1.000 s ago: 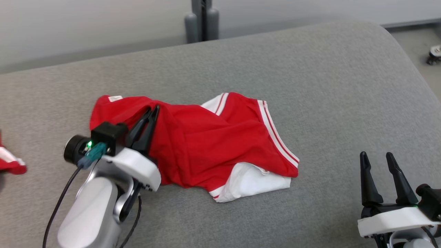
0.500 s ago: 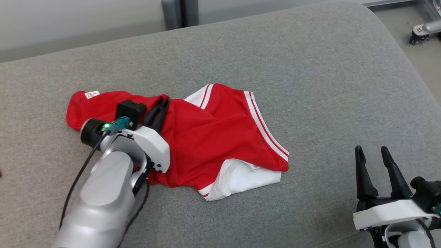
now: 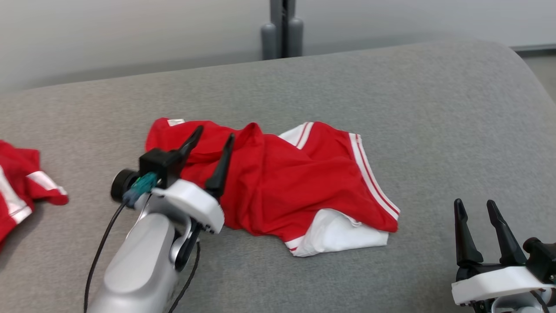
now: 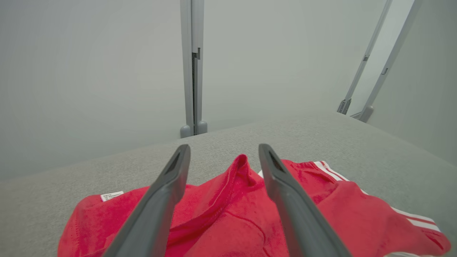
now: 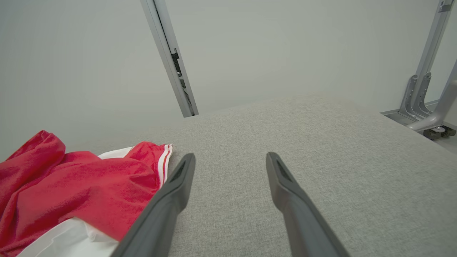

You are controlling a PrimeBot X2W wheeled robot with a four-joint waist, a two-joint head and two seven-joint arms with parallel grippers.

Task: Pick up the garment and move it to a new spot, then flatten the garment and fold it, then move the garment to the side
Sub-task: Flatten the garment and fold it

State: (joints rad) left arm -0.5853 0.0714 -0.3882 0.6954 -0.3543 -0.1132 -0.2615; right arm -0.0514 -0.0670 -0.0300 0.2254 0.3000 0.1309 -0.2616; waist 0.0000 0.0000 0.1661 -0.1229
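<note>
Red garment (image 3: 304, 182) lies crumpled on the grey cushion (image 3: 391, 95), just under and ahead of the left gripper (image 3: 213, 134). Its fingers stand spread, a raised fold between them, not pinched. The right gripper (image 3: 474, 204) is spread too, holding nothing. The garment's striped hem lies to its left, apart.

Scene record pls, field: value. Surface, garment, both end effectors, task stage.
surface: grey cushion
garment: red with white stripes, crumpled, lying mid-cushion
left end effector: open, over the garment's left part; a raised fold stands between its jaws, unclamped
right end effector: open, empty, over bare cushion to the right of the garment
other: second garment, red and white, at the left edge
task stage: not yet flattened or folded
</note>
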